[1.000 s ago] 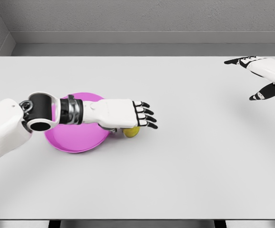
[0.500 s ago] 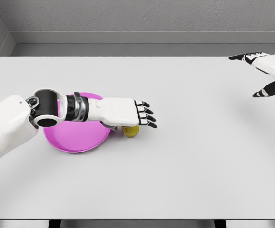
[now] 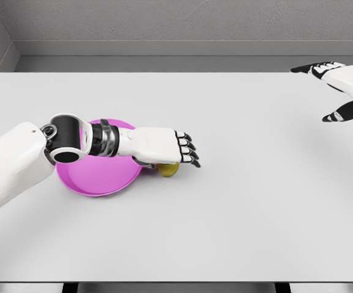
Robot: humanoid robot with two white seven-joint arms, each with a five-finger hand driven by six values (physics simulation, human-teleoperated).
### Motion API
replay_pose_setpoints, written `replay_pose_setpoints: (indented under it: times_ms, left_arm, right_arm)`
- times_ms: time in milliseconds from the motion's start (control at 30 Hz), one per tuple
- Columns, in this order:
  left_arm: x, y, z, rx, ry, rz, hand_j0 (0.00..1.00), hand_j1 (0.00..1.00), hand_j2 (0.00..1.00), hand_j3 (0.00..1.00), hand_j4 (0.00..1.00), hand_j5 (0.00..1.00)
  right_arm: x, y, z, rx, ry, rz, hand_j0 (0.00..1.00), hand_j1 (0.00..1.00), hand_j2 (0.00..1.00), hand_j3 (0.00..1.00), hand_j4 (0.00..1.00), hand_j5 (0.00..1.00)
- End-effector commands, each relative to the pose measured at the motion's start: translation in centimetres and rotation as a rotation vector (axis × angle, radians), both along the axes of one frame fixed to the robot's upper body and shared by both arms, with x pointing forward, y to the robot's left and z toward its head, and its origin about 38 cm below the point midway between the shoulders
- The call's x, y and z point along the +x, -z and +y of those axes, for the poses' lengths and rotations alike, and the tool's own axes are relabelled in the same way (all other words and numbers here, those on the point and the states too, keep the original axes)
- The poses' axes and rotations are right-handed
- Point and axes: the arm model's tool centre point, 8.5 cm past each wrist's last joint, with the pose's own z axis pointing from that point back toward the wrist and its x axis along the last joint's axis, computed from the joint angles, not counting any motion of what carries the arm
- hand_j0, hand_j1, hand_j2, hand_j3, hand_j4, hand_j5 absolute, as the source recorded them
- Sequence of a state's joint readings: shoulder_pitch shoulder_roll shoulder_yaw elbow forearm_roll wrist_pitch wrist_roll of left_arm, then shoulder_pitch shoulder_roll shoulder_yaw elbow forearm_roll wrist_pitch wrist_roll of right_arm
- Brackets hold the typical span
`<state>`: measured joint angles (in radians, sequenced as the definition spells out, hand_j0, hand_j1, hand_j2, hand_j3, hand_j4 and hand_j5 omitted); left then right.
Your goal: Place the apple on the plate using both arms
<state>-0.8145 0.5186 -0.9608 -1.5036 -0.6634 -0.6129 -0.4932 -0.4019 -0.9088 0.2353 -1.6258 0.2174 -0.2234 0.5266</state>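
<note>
Left robot hand over the apple, beside the plate.

I have the left robot hand (image 3: pixel 167 146) reaching across the plate (image 3: pixel 97 174) near the table's (image 3: pixel 225 232) left edge, fingers extended flat over the apple (image 3: pixel 168 170), which sits just off the plate's right rim, not gripped. The right robot hand (image 3: pixel 338 88) hangs open at the far right corner, out of the way.

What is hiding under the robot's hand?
A yellow-green apple peeks out under the left hand, beside the pink plate. Its top is covered, so any grip is hidden.
</note>
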Motion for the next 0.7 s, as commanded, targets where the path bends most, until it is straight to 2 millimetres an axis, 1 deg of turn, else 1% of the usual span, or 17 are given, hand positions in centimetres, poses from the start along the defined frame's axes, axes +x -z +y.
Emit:
replay_pose_setpoints:
  times_ms: [0, 133, 233, 267, 300, 467, 667]
  left_arm:
    - [-0.1, 0.1, -0.1, 0.000, 0.001, 0.004, 0.83, 0.83, 0.83, 0.83, 0.83, 0.83]
    - [-0.1, 0.4, 0.1, 0.040, -0.001, 0.015, 0.83, 0.83, 0.83, 0.83, 0.83, 0.83]
    - [-0.1, 0.5, 0.2, 0.055, -0.002, 0.016, 0.83, 0.83, 0.83, 0.83, 0.83, 0.83]
    - [-0.2, 0.6, 0.1, 0.057, -0.001, 0.018, 0.82, 0.82, 0.82, 0.82, 0.82, 0.82]
    - [-0.2, 0.7, 0.1, 0.060, 0.001, 0.020, 0.77, 0.77, 0.77, 0.77, 0.77, 0.77]
    - [-0.3, 0.9, 0.2, 0.071, 0.000, 0.025, 0.75, 0.75, 0.75, 0.75, 0.75, 0.75]
    - [-0.3, 1.1, 0.2, 0.089, -0.001, 0.030, 0.66, 0.66, 0.66, 0.66, 0.66, 0.66]
  right_arm:
    - [0.4, 0.8, -1.0, 0.011, 0.035, 0.024, 1.00, 1.00, 1.00, 1.00, 1.00, 1.00]
    - [0.6, 1.2, -1.6, 0.014, 0.054, 0.037, 1.00, 1.00, 1.00, 1.00, 1.00, 1.00]
    - [0.6, 1.4, -1.5, 0.013, 0.051, 0.040, 1.00, 1.00, 1.00, 1.00, 1.00, 1.00]
    - [0.6, 1.4, -1.5, 0.013, 0.049, 0.041, 1.00, 1.00, 1.00, 1.00, 1.00, 1.00]
    - [0.6, 1.4, -1.5, 0.013, 0.049, 0.041, 1.00, 1.00, 1.00, 1.00, 1.00, 1.00]
    - [0.6, 1.4, -1.4, 0.012, 0.048, 0.042, 1.00, 1.00, 1.00, 1.00, 1.00, 1.00]
    - [0.6, 1.5, -1.5, 0.012, 0.050, 0.043, 1.00, 1.00, 1.00, 1.00, 1.00, 1.00]
